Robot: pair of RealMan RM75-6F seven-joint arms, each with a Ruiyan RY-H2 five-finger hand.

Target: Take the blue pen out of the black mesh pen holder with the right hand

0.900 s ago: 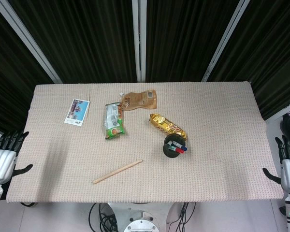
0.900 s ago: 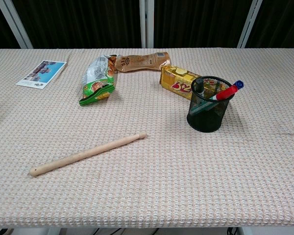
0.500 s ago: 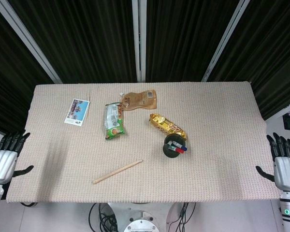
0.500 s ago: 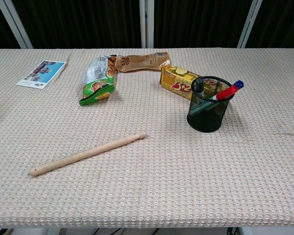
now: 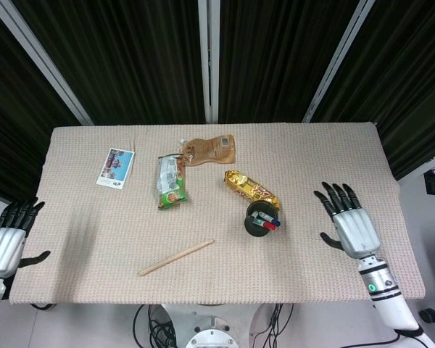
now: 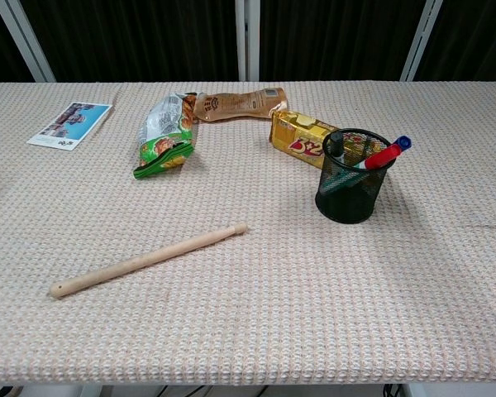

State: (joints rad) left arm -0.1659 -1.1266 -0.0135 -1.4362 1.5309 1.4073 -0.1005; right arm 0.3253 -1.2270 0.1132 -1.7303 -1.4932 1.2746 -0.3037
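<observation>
The black mesh pen holder (image 5: pixel 258 222) (image 6: pixel 353 175) stands upright right of the table's middle. A blue pen (image 5: pixel 272 220) (image 6: pixel 401 143) leans out over its right rim, beside a red pen (image 6: pixel 381 156) and a dark one. My right hand (image 5: pixel 350 221) hovers over the table well to the right of the holder, fingers spread, holding nothing. My left hand (image 5: pixel 5 239) hangs off the table's left edge with fingers apart, empty. Neither hand shows in the chest view.
A gold snack packet (image 5: pixel 251 189) lies just behind the holder. A green snack bag (image 5: pixel 171 181), a brown pouch (image 5: pixel 210 150) and a postcard (image 5: pixel 116 167) lie further back and left. A wooden stick (image 5: pixel 176 257) lies near the front.
My right hand has come in from beyond the table's right edge to above the table, closer to the holder. The left hand and all objects stay put.
</observation>
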